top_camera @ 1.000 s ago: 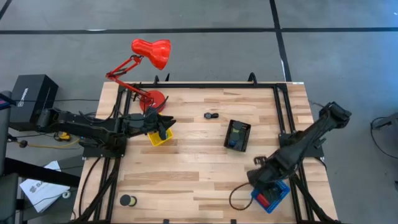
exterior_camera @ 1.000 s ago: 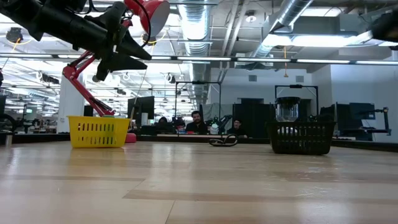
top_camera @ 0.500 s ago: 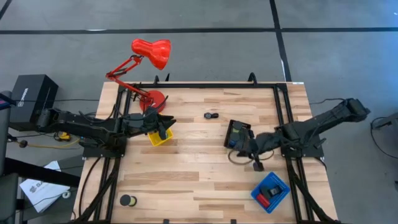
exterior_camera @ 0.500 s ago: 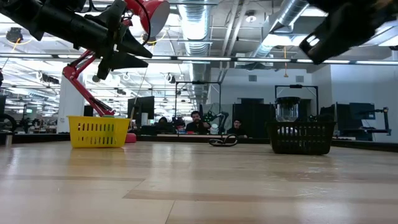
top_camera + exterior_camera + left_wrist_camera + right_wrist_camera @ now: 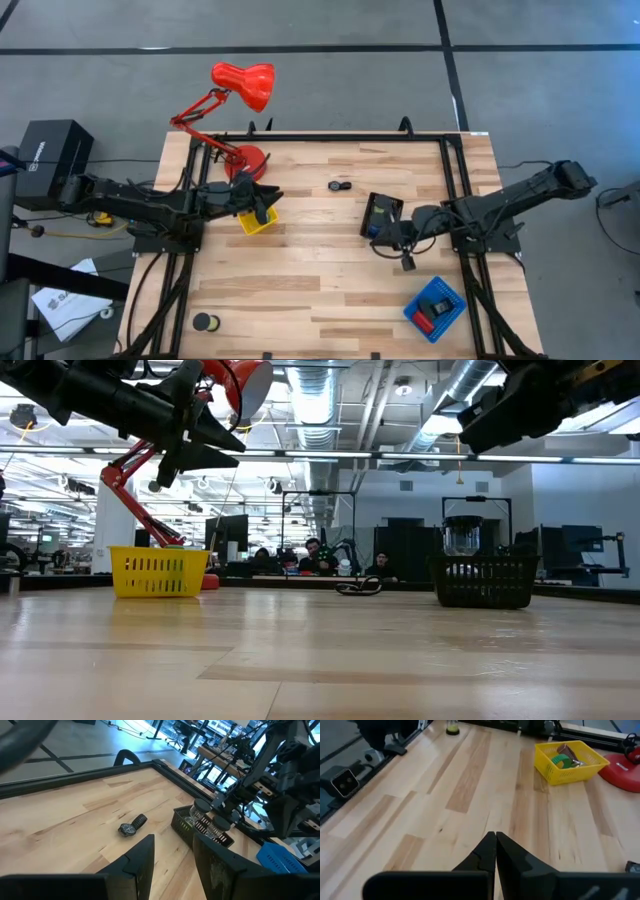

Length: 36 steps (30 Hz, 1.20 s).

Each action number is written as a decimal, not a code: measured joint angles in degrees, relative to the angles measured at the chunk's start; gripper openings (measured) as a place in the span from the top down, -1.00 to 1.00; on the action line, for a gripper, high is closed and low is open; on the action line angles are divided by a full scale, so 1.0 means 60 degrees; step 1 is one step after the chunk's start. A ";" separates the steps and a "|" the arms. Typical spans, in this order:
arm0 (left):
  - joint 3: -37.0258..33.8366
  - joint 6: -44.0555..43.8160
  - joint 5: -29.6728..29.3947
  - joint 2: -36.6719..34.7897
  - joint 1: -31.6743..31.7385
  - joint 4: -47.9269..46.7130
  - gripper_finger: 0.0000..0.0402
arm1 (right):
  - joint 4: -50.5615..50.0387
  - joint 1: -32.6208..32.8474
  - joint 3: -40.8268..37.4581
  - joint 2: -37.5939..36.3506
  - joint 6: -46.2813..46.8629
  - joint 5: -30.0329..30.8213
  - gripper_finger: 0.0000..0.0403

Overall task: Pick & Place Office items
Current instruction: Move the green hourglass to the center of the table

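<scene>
- The office items lie scattered over the wooden bench (image 5: 320,270): a small black disc-like piece with a short strap-like tail (image 5: 340,185) sits loose near the far edge, and the left wrist view shows it as a dark round face with a grey-black band.
- A small clear jar with yellowish contents (image 5: 204,322) rests alone at the near left corner, well apart from everything else.
- The yellow tray (image 5: 570,760) holds a green piece (image 5: 563,762) and some silvery bits; the high view shows it just beside the red lamp's base (image 5: 247,160).
- The blue tray (image 5: 435,308) at the near right carries a red block (image 5: 424,323) and a black block.
- The black tray (image 5: 382,217) in the middle holds small things, dark with a bluish spot; what they are is too small to tell.
- The left pincer (image 5: 172,852) hovers above the yellow tray, fingers parted by a moderate gap, with nothing seen between them.
- The right pincer (image 5: 495,845) is above the bench just beside the black tray's near edge, fingers pressed together and empty.
- In the low view both arms are cut off by the upper edge, and the near-corner jar and the blue tray do not show there.
- People sit in the room far behind the bench, hard to make out.
</scene>
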 joint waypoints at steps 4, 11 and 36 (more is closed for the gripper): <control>0.0000 0.0000 0.0146 0.0000 -0.0013 0.0000 0.35 | -0.0018 0.0000 0.0000 0.0004 0.0047 0.0000 0.98; 0.0000 0.0516 0.1704 0.0054 -0.0253 0.1565 0.35 | -0.0022 0.0000 0.0000 0.0004 0.0050 0.0000 0.98; 0.0007 0.0625 0.3542 0.1431 -0.1310 0.5768 0.35 | 0.2567 -0.0018 0.0004 0.0906 -0.0934 0.0040 0.82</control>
